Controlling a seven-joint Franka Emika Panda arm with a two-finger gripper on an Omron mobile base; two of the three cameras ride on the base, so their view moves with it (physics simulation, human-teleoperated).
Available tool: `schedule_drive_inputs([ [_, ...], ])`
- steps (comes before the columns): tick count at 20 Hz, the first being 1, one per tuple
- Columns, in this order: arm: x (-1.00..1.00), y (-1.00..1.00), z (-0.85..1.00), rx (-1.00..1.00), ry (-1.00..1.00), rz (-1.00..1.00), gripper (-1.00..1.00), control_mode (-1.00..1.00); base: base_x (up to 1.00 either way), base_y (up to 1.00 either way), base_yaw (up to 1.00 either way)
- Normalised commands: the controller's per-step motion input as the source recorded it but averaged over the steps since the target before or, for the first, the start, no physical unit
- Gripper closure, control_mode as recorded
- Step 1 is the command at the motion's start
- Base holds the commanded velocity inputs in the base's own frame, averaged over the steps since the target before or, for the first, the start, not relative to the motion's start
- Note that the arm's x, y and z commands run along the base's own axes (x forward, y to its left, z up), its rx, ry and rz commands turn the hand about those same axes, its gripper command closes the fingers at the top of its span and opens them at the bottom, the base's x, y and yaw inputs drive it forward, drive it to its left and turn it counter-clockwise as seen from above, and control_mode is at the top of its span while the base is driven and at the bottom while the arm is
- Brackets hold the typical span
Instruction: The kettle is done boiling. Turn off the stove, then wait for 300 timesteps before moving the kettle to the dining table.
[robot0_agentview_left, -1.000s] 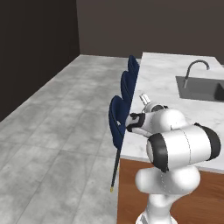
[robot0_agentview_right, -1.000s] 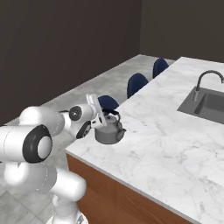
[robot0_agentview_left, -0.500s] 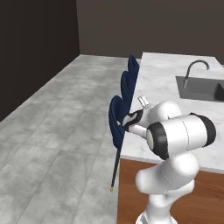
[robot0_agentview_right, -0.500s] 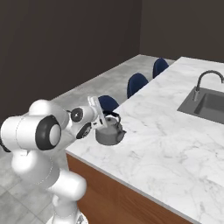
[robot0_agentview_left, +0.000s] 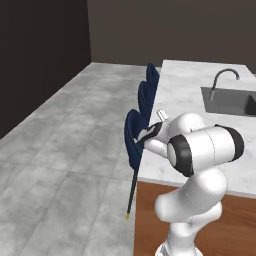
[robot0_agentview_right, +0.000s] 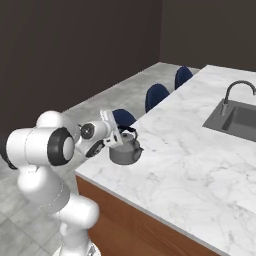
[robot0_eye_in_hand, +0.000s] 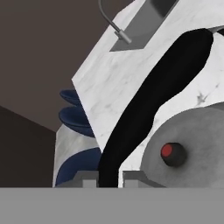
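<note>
Over the dining table (robot0_agentview_right: 200, 150) edge, arm bent, jaws clamping the kettle (robot0_agentview_right: 125, 150) handle.

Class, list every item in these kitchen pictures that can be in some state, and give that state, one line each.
kettle: upright, lid on, over the table's near edge.
gripper: shut on the kettle's black handle.
dining table: kettle at its near corner.
faucet: no water running.
chairs: pushed in along the table.
</note>
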Motion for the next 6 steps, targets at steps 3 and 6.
schedule_drive_inputs([
  [3,0.10,0.00,-0.17,0.00,0.00,0.00,1.00,-1.00,0.00,0.00,0.00],
  [6,0.01,0.00,-0.09,0.00,-0.01,0.00,1.00,-1.00,0.00,0.00,0.00],
])
